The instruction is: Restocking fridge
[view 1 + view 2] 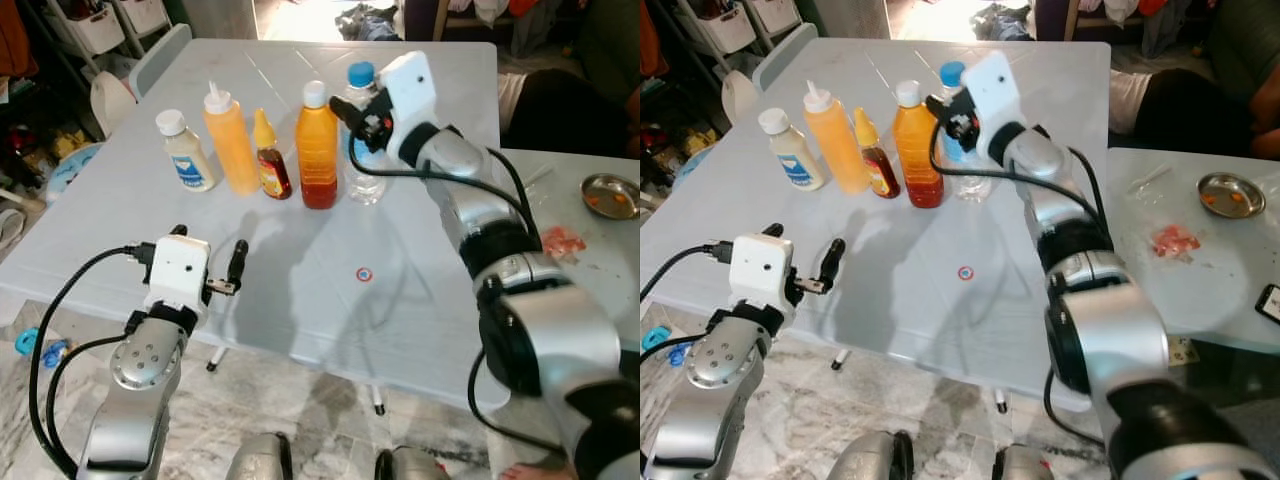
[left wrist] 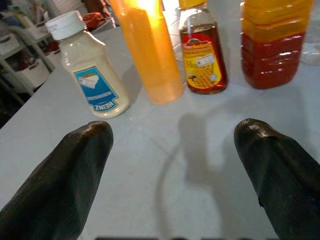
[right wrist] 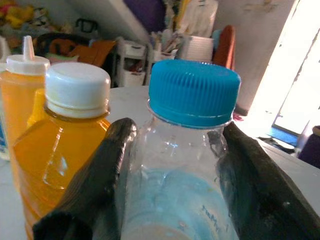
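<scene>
The pale surface (image 1: 300, 300) carries a row of five bottles across its middle, set side by side and upright, presumably lined up there so each can be lifted in turn and carried to the fridge. At the end of the row nearer the right edge stands the clear water bottle (image 1: 362, 150) with a blue cap; beside it comes the orange juice bottle (image 1: 317, 148), then the small honey bottle (image 1: 270, 160), the tall squeeze bottle (image 1: 230, 140) and the white mayonnaise bottle (image 1: 186, 152).

The right gripper (image 3: 172, 165) is reached out to the water bottle, with one finger on either side of its shoulder below the cap, closed on it or very nearly so; the grip appears placed high so the neighbouring juice bottle is not knocked.

The left gripper (image 2: 175, 150) is held low over the near edge, well short of the row, its fingers spread wide and holding nothing, seemingly kept ready for a second bottle.
</scene>
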`<state>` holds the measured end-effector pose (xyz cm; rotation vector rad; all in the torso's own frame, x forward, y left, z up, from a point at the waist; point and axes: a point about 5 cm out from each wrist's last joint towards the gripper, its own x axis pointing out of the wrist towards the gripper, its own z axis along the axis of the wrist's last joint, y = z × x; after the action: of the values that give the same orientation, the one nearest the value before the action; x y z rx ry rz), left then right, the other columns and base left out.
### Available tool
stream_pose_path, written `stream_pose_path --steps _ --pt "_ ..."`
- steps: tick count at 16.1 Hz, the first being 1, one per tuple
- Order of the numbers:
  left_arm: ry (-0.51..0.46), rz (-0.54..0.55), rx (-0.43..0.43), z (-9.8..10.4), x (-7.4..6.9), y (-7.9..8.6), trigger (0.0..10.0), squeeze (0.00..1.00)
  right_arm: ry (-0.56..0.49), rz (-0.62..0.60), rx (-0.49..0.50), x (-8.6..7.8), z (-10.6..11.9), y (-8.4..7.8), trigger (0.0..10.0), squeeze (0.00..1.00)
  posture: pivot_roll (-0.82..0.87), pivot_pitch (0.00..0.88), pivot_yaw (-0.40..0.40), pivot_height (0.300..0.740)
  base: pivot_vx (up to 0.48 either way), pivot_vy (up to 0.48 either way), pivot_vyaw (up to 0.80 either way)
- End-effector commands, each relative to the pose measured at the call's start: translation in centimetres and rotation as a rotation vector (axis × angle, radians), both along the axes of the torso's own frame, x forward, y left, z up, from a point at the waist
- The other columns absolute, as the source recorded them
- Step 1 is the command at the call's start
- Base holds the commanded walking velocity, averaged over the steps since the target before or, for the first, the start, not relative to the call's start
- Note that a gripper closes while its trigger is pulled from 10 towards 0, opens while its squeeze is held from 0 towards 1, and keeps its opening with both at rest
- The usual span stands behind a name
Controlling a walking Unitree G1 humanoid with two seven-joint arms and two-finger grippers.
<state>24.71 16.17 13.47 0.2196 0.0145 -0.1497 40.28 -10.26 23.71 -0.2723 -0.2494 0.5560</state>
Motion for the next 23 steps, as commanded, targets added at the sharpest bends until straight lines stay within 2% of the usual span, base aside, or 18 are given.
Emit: stream_pose_path --steps 1,2,3,4,5,6,7,8,10,11,12,13,15,18,21,23 --pt "0.012 0.006 0.011 -0.4 0.1 0.0 10.0 0.0 0.004 -0.011 0.038 -0.2 0.0 0.0 10.0 0.0 0.09 0.084 0.076 0.74 0.0 0.0 0.0" --pt "0.014 0.005 0.005 -0.5 0.2 -0.2 10.0 0.0 0.004 -0.029 0.081 -0.9 -0.5 -0.3 10.0 0.0 0.08 0.073 0.071 0.74 0.0 0.0 0.0" --pt "0.025 0.005 -0.001 -0.9 0.4 -0.6 10.0 0.0 0.003 -0.045 0.128 -2.2 -1.3 -0.6 5.4 0.0 0.06 0.061 0.066 0.74 0.0 0.0 0.0" --pt "0.031 0.0 -0.004 -1.1 0.5 -0.8 10.0 0.0 0.001 -0.059 0.14 -2.9 -1.8 -0.8 1.9 0.0 0.05 0.052 0.064 0.74 0.0 0.0 0.0" --pt "0.03 -0.009 -0.011 -1.2 0.5 -1.1 10.0 0.0 0.002 -0.083 0.157 -3.9 -2.3 -1.1 0.0 0.0 0.03 0.041 0.063 0.74 0.0 0.0 0.0" --pt "0.03 -0.018 -0.018 -1.3 0.6 -1.4 10.0 0.0 0.0 -0.103 0.171 -5.1 -2.7 -1.2 2.3 0.0 0.02 0.032 0.065 0.74 0.0 0.0 0.0" --pt "0.03 -0.026 -0.026 -1.4 0.7 -1.7 10.0 0.0 0.0 -0.122 0.187 -5.8 -2.9 -1.4 4.0 0.0 0.01 0.021 0.066 0.74 0.0 0.0 0.0" --pt "0.028 -0.031 -0.03 -1.4 0.8 -1.9 10.0 0.0 0.007 -0.144 0.202 -6.3 -2.9 -1.6 4.6 0.0 0.0 0.009 0.066 0.74 0.0 0.0 0.0" --pt "0.027 -0.022 -0.048 -1.8 1.1 -2.3 10.0 0.0 0.04 -0.196 0.235 -7.6 -3.1 -2.3 2.5 0.0 -0.02 0.0 0.054 0.74 0.0 0.0 0.0" --pt "0.028 -0.018 -0.052 -1.8 1.2 -2.3 10.0 0.0 0.043 -0.2 0.234 -7.8 -3.1 -2.3 1.9 0.0 -0.02 0.0 0.054 0.74 0.0 0.0 0.0" --pt "0.029 -0.015 -0.057 -2.0 1.3 -2.5 10.0 0.0 0.064 -0.215 0.236 -8.6 -3.4 -2.2 7.0 0.0 -0.03 0.0 0.036 0.74 0.0 0.0 0.0" --pt "0.029 -0.011 -0.054 -2.2 1.5 -2.7 10.0 0.0 0.07 -0.223 0.227 -9.2 -3.6 -2.0 10.0 0.0 -0.03 0.0 0.03 0.74 0.0 0.0 0.0" --pt "0.011 0.01 -0.052 -2.0 1.9 -2.7 10.0 0.0 0.078 -0.258 0.238 -10.0 -4.4 -2.1 10.0 0.0 -0.03 0.0 0.019 0.74 0.0 0.0 0.0" --pt "0.007 0.062 -0.081 -2.1 1.8 -2.2 10.0 0.0 0.092 -0.296 0.226 -12.2 -6.0 -2.6 10.0 0.0 -0.04 0.0 0.023 0.74 0.0 0.0 0.0" --pt "0.0 0.054 -0.071 -2.1 2.5 -2.7 10.0 0.0 0.113 -0.326 0.228 -12.9 -6.1 -2.5 10.0 0.0 -0.05 0.0 0.026 0.74 0.0 0.0 0.0" --pt "-0.007 0.075 -0.076 -2.0 2.9 -2.3 10.0 0.0 0.111 -0.338 0.24 -12.8 -6.1 -2.5 10.0 0.0 -0.05 0.0 0.021 0.74 -0.12 0.0 0.0"
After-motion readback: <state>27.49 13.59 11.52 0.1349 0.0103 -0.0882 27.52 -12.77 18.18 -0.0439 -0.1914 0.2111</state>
